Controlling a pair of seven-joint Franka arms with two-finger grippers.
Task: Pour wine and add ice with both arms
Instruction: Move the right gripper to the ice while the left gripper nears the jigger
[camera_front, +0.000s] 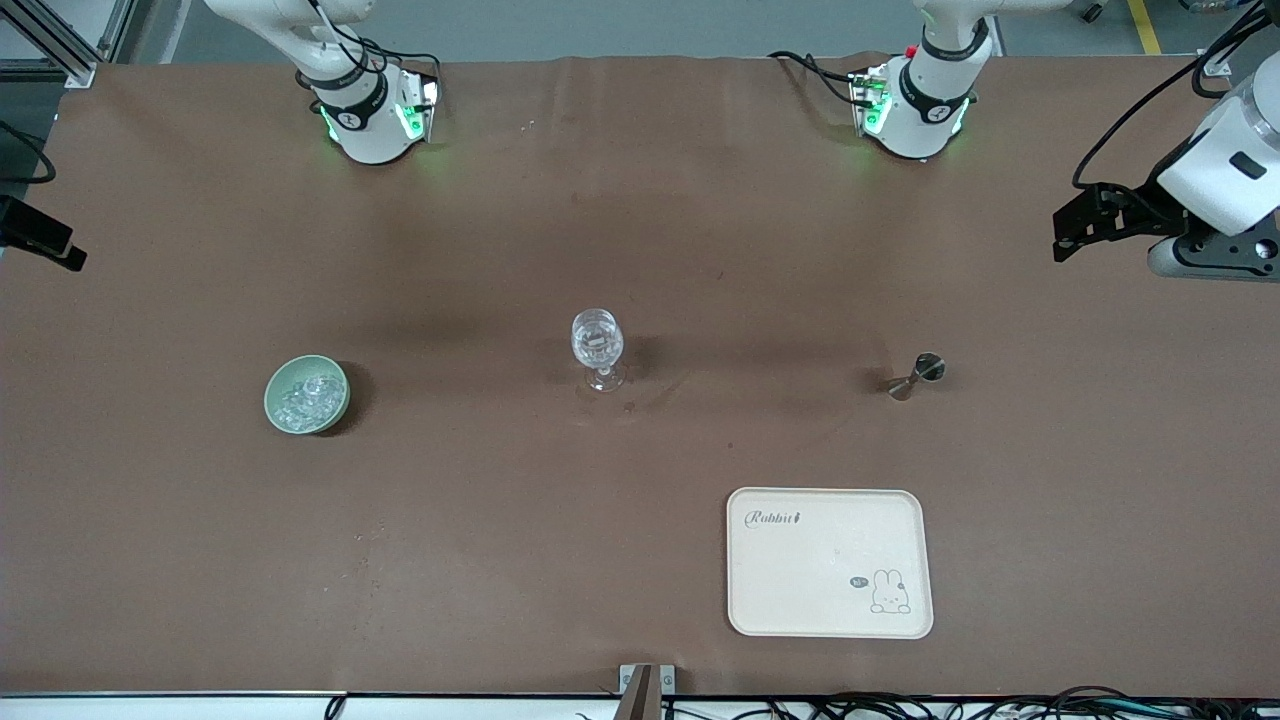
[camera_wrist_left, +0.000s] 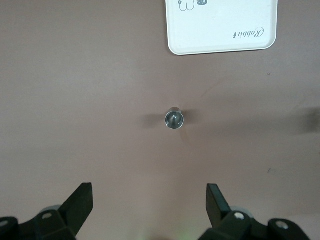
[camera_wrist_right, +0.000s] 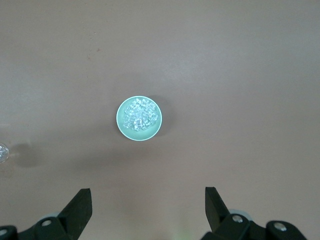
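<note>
A clear stemmed glass (camera_front: 597, 345) stands mid-table. The ice (camera_front: 305, 392) is heaped in a pale green bowl (camera_front: 278, 412) toward the right arm's end. It also shows in the right wrist view (camera_wrist_right: 141, 116), in the bowl (camera_wrist_right: 123, 125). A small metal jigger (camera_front: 915, 375) stands toward the left arm's end and shows in the left wrist view (camera_wrist_left: 174, 119). My left gripper (camera_wrist_left: 149, 200) is open and empty high over the table near the jigger. My right gripper (camera_wrist_right: 148, 202) is open and empty high over the table near the bowl. Both hands are in the front view.
A cream tray (camera_front: 830, 600) with a rabbit print lies nearer the front camera than the jigger, also in the left wrist view (camera_wrist_left: 220, 35). My white-and-black left wrist hangs over the table at the left arm's end. My black right gripper hangs at the right arm's end.
</note>
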